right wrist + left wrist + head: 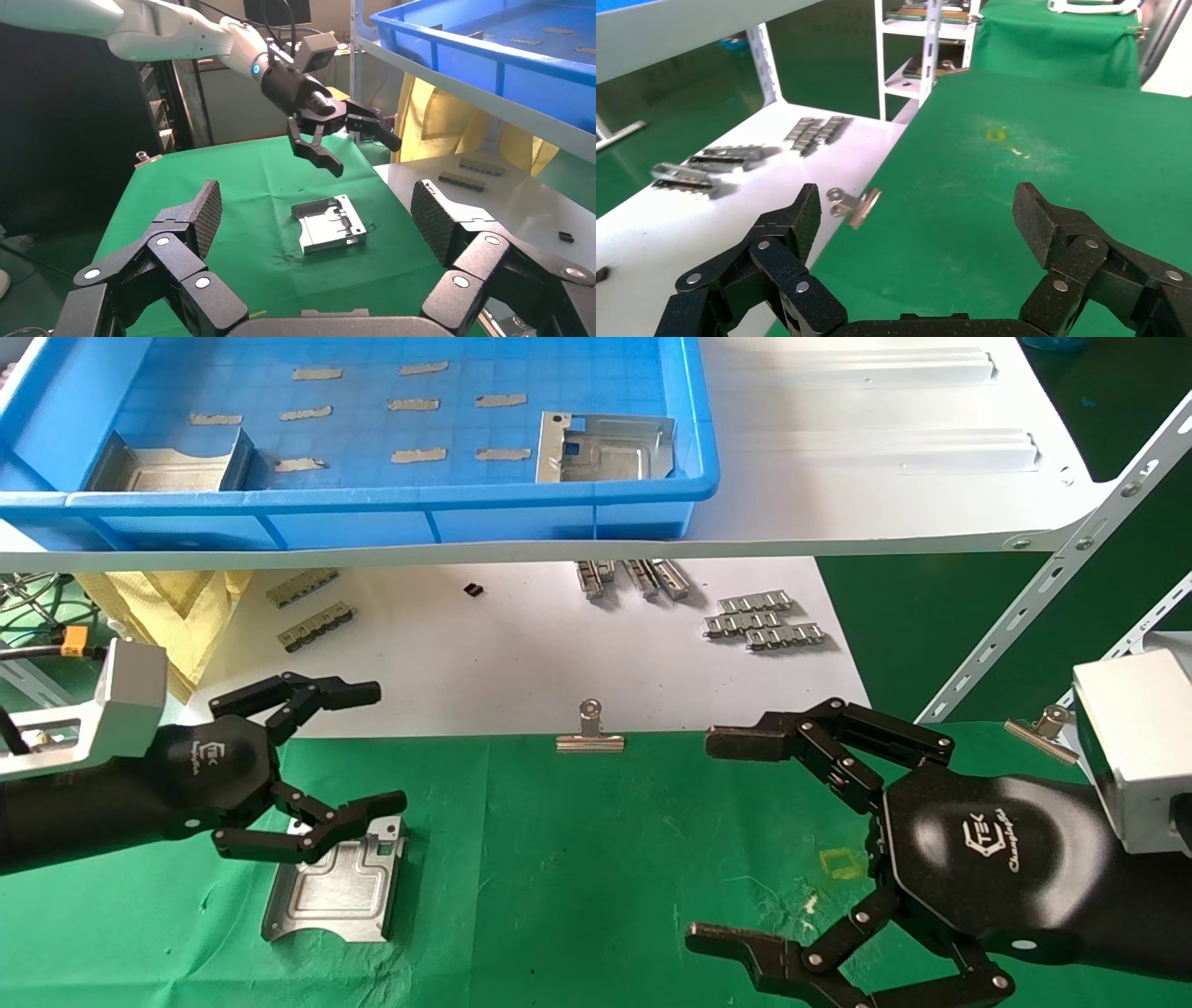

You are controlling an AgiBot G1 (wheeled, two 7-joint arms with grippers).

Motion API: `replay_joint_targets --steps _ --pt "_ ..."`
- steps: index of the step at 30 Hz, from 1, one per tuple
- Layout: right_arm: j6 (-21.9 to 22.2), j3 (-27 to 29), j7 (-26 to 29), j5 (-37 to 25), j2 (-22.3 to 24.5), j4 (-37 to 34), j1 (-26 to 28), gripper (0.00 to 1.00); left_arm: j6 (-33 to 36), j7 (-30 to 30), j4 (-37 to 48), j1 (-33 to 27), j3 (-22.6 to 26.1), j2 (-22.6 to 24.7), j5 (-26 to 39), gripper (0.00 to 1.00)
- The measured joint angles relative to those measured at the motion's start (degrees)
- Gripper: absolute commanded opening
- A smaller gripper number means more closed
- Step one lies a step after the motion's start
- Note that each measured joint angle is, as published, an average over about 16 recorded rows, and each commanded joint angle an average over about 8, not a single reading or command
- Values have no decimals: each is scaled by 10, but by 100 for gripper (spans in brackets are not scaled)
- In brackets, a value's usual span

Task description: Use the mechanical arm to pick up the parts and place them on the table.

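A shiny silver sheet-metal part [335, 882] lies flat on the green-cloth table [577, 859] at the left; it also shows in the right wrist view [329, 224]. My left gripper [368, 747] is open and empty, hovering well above that part's far end, apart from it. In the right wrist view it shows above the part [355, 147]. Two more parts lie in the blue bin on the shelf: one at its right [603, 447], one at its left [172, 463]. My right gripper [717, 845] is open and empty over the table's right side.
The blue bin [372, 505] stands on a white shelf board [885, 458] above the work area. A white sheet [521, 654] holds grey toothed strips [764, 619] and darker strips [307, 603]. A silver binder clip [590, 733] sits at the sheet's edge. Shelf struts [1052, 579] stand at right.
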Motion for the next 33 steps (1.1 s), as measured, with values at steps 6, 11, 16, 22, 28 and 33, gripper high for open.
replay_joint_targets --steps 6,11,16,22,28,33 --pt "0 0 0 0 0 0 0 100 -7 -39 -60 27 -33 -10 -4 100" --pt "0 0 0 0 0 0 0 100 -12 -71 -110 49 -61 -19 -8 100" --pt "0 0 0 0 0 0 0 100 -18 -103 -160 72 -88 -28 -11 100" --pt "0 0 0 0 0 0 0 100 -25 -142 -220 98 -121 -38 -16 100" --pt "0 0 0 0 0 0 0 100 -32 -181 -280 125 -154 -49 -20 100" --pt "0 0 0 0 0 0 0 100 -37 -213 -330 148 -181 -57 -23 100"
